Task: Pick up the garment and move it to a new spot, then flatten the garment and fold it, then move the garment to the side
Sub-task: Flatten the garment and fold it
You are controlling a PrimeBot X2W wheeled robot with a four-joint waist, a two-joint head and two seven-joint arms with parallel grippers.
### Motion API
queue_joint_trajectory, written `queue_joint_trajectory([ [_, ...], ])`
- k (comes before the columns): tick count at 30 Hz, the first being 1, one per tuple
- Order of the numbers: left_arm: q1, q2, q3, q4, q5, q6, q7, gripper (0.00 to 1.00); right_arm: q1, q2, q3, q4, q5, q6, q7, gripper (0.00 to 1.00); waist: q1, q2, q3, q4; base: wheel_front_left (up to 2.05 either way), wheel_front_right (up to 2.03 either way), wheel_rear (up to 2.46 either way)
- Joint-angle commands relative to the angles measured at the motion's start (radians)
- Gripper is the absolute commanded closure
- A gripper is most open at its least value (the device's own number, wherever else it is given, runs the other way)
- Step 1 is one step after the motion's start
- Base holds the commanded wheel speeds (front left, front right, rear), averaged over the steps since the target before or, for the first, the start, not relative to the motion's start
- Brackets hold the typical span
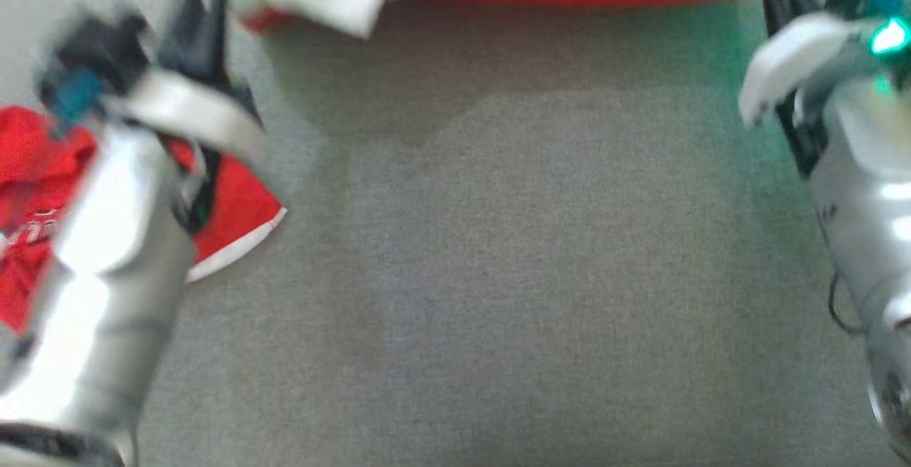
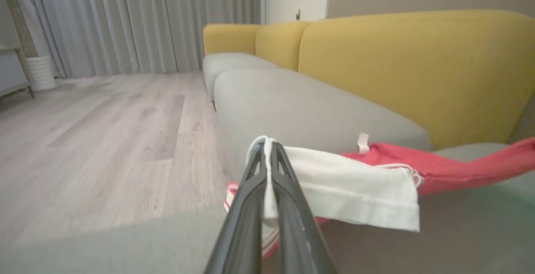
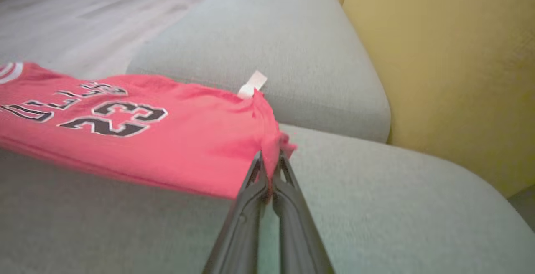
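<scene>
**A:** What does the left gripper (image 2: pixel 267 145) have hold of?

**B:** Its two fingers are pressed flat together on a white fold of the jersey (image 3: pixel 125 132). The cloth is pinched right at the tips and trails off toward 3 o'clock in the left wrist view.

**A:** And the right gripper (image 3: pixel 269 160)?

**B:** It is closed tight as well, nipping a bunched red corner of the same jersey. A small white tag (image 3: pixel 253 84) sticks up just beyond that corner, at 12 o'clock from the fingertips.

**A:** Where does the jersey sit overall?

**B:** In the head view it is stretched between the two grippers at 12 o'clock, along the top edge, with its black lettering showing. Below it is the bare grey seat cushion (image 1: pixel 498 275).

**A:** Anything else nearby?

**B:** A red cloth with a white trim (image 1: pixel 238 221) lies at 9 o'clock, partly under the left arm. It is separate from the jersey. Farther out are the yellow backrest (image 2: pixel 418 69), the wooden floor (image 2: pixel 104 132) and the grey curtains (image 2: pixel 146 19).
</scene>
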Motion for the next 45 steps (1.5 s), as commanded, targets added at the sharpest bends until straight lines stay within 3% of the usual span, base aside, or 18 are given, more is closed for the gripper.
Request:
queue_joint_trajectory([
  [1,-0.020,0.048,0.019,-0.036,-0.008,0.002,-0.005,1.00,0.002,-0.002,0.033,-0.021,0.019,0.008,0.008,1.00,0.0001,0.0000,-0.027,0.012,0.00,0.00,0.00],
  [10,0.174,0.119,-0.160,-0.054,-0.093,0.002,0.008,1.00,0.182,-0.084,0.323,-0.056,0.195,0.008,0.112,1.00,0.0001,0.0000,-0.133,0.026,0.00,0.00,0.00],
  [15,0.246,0.182,-0.263,-0.113,-0.135,0.002,0.046,1.00,0.274,-0.186,0.478,-0.166,0.348,0.008,0.173,1.00,0.0001,0.0000,-0.178,0.025,0.00,0.00,0.00],
  [20,0.305,0.237,-0.329,-0.188,-0.152,0.002,0.081,1.00,0.335,-0.287,0.570,-0.268,0.508,0.008,0.228,1.00,0.0001,0.0000,-0.216,0.022,0.00,0.00,0.00],
  [30,0.440,0.278,-0.372,-0.330,-0.198,0.018,0.132,1.00,0.414,-0.380,0.623,-0.374,0.716,0.008,0.266,1.00,0.0001,0.0000,-0.294,0.017,0.00,0.00,0.00],
  [38,0.563,0.320,-0.380,-0.490,-0.241,0.081,0.174,1.00,0.510,-0.425,0.637,-0.464,0.819,0.008,0.301,1.00,0.0001,0.0000,-0.353,0.006,0.00,0.00,0.00],
  [45,0.561,0.352,-0.346,-0.571,-0.236,0.136,0.168,1.00,0.521,-0.434,0.590,-0.528,0.844,0.008,0.307,1.00,0.0001,0.0000,-0.316,-0.011,0.00,0.00,0.00],
])
